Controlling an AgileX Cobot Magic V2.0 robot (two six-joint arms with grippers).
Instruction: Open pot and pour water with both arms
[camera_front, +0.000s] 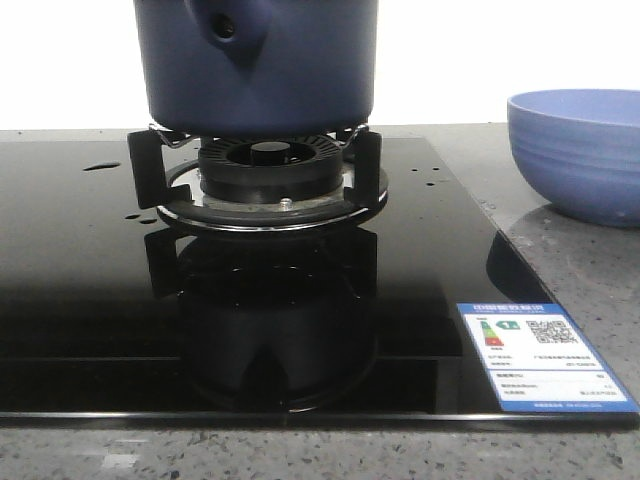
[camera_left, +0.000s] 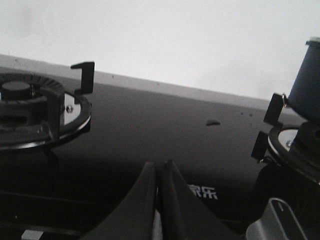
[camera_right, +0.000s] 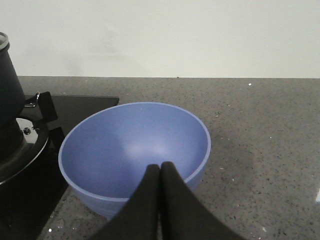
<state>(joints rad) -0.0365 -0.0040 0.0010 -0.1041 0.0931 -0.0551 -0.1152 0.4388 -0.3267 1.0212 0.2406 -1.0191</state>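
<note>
Nothing is begun: the pot (camera_front: 255, 65) sits on the burner (camera_front: 268, 170), the bowl (camera_front: 575, 150) to its right, and both the left gripper (camera_left: 161, 172) and right gripper (camera_right: 160, 172), fingers together, must open and reach it.

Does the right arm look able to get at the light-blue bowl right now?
Probably yes. The right gripper hangs shut just short of the bowl, which stands alone on the counter beside the pot, nothing between.
</note>
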